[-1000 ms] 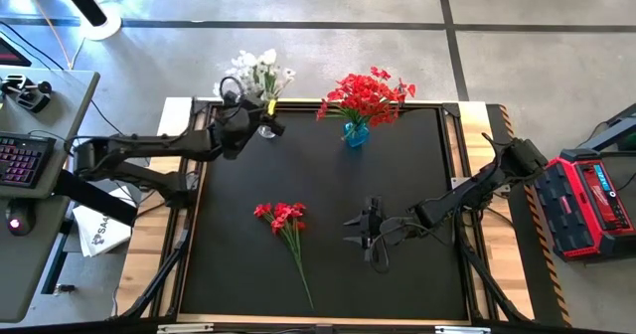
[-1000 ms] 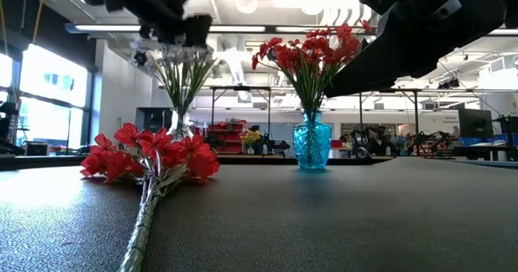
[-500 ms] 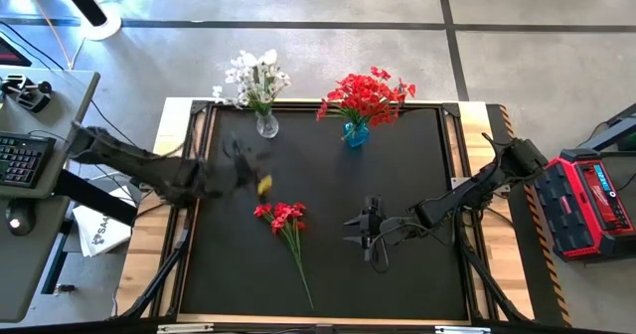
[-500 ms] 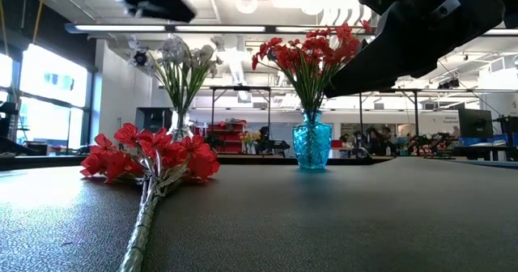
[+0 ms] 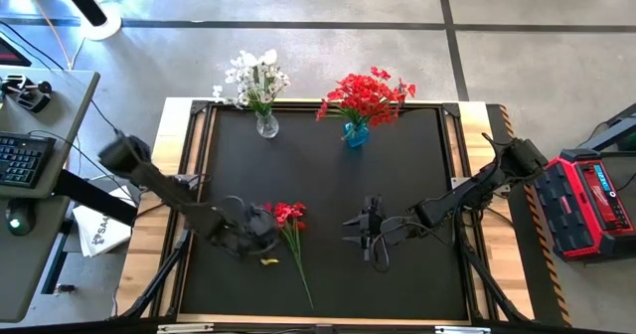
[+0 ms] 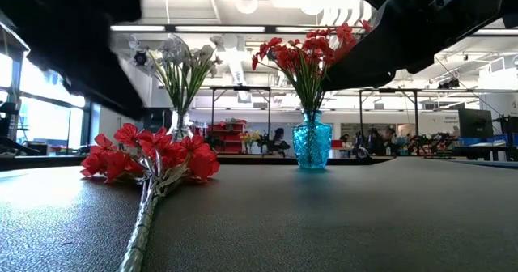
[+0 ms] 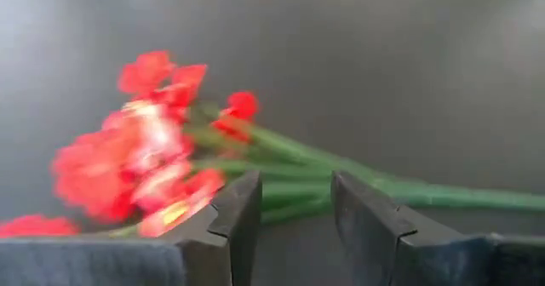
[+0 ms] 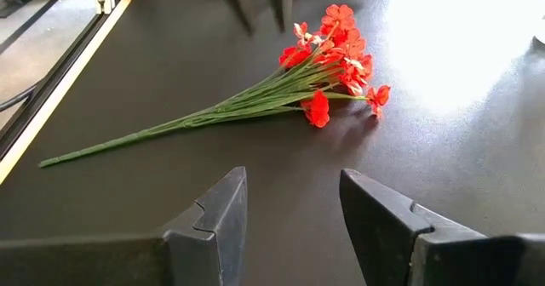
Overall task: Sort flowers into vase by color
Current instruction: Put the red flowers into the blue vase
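A red-bloomed sprig (image 5: 289,220) lies flat on the black mat, blooms (image 7: 145,154) toward the far side and its long green stem (image 8: 170,126) running to the near edge. White flowers (image 5: 256,74) stand in a clear vase (image 5: 266,126). Red flowers (image 5: 366,95) stand in a blue vase (image 6: 312,141). My left gripper (image 5: 270,238) is open, low beside the lying sprig's blooms on their left; its fingers (image 7: 243,205) frame the stems just below the blooms. My right gripper (image 5: 364,231) waits open, to the sprig's right.
Both vases stand at the mat's far edge (image 5: 328,105). Bare mat (image 5: 417,165) lies between the vases and the grippers. A red toolbox (image 5: 588,200) sits off the table's right side, and a desk with a keyboard (image 5: 20,160) off its left.
My left arm has swung fast from the white flowers' vase at the far edge toward the near edge and down, ending low beside the lying red sprig. The white flowers stay standing in their vase. The sprig and my right arm have not moved.
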Motion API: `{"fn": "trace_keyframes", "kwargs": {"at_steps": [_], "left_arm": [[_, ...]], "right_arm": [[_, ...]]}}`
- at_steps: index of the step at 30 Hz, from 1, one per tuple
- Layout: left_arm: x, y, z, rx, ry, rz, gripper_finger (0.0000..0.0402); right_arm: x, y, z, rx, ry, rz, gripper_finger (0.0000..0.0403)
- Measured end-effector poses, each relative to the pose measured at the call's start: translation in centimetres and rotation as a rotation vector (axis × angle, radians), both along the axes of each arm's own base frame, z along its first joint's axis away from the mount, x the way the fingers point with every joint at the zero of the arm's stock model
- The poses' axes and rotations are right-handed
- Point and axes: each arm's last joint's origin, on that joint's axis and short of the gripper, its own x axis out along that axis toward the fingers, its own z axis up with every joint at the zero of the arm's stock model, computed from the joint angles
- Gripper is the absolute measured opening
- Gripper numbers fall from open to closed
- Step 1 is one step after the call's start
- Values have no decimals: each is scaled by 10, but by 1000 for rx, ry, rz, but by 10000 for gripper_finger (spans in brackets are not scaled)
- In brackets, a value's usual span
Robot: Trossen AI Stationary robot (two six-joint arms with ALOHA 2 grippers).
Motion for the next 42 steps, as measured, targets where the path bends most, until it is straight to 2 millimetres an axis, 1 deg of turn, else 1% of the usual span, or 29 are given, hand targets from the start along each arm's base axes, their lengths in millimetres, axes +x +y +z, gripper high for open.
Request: {"fn": "trace_keyframes", "kwargs": {"at_steps": [3,5,7,9,11,13,15,17,18,20,23,26,28,30,33,35,38,42], "left_arm": [[22,0,-22,-10,-38,5,125],[37,5,-35,13,-43,2,123],[54,15,-40,78,-78,38,122],[76,28,-32,166,-153,95,122],[94,42,-18,262,-185,97,122],[108,49,1,313,-192,15,122],[114,47,23,314,-168,-134,122],[113,41,40,267,-101,-290,122],[109,38,44,233,-41,-358,122],[103,29,45,148,69,-455,122],[92,18,37,97,179,-535,122],[88,3,23,144,239,-644,122],[87,-6,15,177,248,-699,122],[89,-12,9,175,233,-714,122],[95,-13,1,86,228,-746,122],[96,-13,-5,58,244,-783,122],[94,-17,-9,84,253,-880,122],[94,-21,-18,141,267,-960,125]], "right_arm": [[0,0,0,0,0,0,161],[0,0,0,0,0,1,161],[0,0,0,-6,0,3,161],[0,0,0,-10,1,5,161],[0,0,0,-10,1,6,161],[0,0,-1,-6,9,13,161],[-1,1,-1,9,21,31,161],[-2,2,-3,9,37,45,161],[-3,3,-3,7,39,48,161],[-3,4,-3,6,40,53,161],[-4,6,-3,8,38,56,161],[-5,7,-3,7,37,58,161],[-5,7,-3,6,37,56,161],[-5,7,-3,4,37,57,161],[-5,7,-3,-6,36,62,161],[-5,7,-3,-13,36,66,161],[-4,7,-3,-14,36,66,161],[-4,7,-3,-21,36,70,161]]}}
